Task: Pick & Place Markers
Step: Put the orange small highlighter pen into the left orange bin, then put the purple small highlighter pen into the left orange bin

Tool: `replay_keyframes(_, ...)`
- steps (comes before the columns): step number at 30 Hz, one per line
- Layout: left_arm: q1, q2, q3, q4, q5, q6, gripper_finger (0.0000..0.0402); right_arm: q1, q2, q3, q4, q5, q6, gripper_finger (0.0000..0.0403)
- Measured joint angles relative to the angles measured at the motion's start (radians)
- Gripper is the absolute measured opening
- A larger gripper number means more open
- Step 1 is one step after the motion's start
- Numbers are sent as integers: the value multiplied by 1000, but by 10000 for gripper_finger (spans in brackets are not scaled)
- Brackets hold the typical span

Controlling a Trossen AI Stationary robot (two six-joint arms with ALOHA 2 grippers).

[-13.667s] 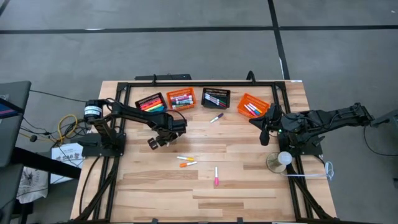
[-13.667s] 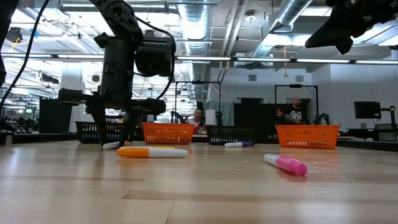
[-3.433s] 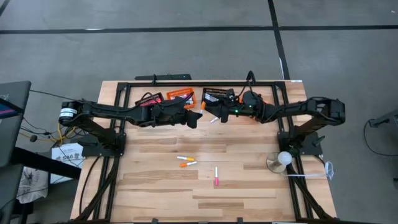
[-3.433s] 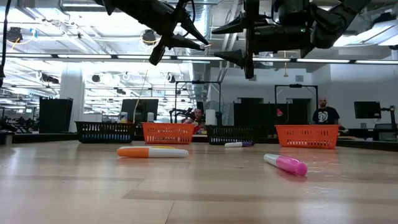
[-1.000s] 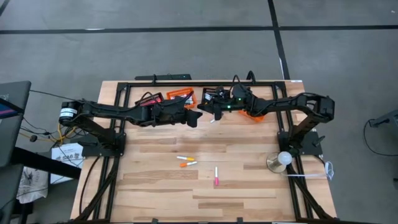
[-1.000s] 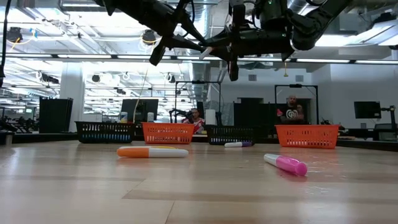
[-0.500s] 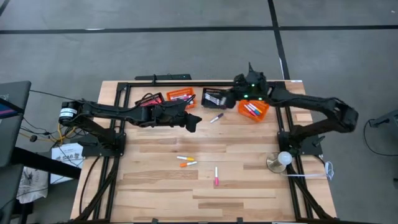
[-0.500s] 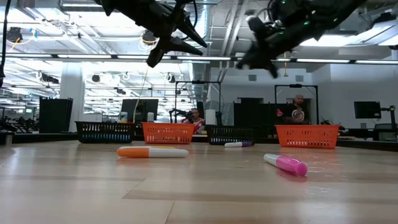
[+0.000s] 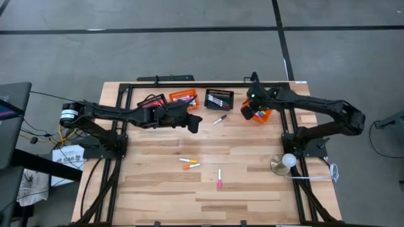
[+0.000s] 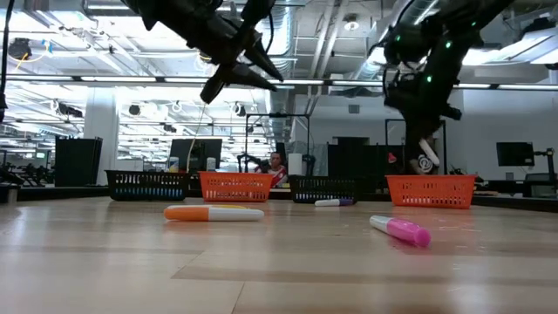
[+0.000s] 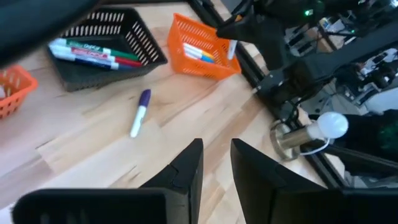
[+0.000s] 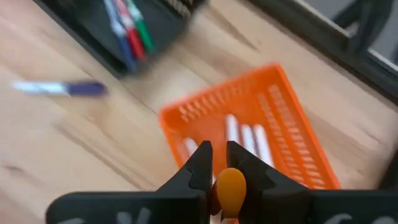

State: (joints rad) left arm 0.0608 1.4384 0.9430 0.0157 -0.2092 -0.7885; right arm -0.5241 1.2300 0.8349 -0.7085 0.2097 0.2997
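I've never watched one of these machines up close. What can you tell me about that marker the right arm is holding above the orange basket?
The orange-capped marker is pinched between the right gripper's two dark fingers, cap end showing. In the low view its pale barrel pokes down and slightly sideways below the gripper. It hangs in the air just above the orange slotted plastic basket, which already holds several white markers; it touches only the fingers.

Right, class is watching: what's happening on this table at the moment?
Two robot arms are sorting markers into baskets. The right hand is shut on an orange-capped marker, held above the orange basket at the back right, which already holds several. The left hand hangs empty above the table near the back middle. A purple marker and three others lie loose on the wood.
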Motion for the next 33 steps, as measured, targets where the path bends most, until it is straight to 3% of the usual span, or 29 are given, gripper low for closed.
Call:
replay_keyframes(8,0,0,-44,0,0,-11,81,48,190,1,-88,137,-5,28)
replay_keyframes(12,0,0,-44,4,0,-11,81,54,275,19,-93,149,-5,26)
replay_keyframes(18,1,0,-44,5,0,-4,81,51,357,53,-94,156,-13,63)
replay_keyframes(26,5,0,-44,4,0,-1,81,53,374,53,-102,154,-21,88)
replay_keyframes(33,14,0,-44,4,0,-1,81,53,267,53,-118,178,-36,118)
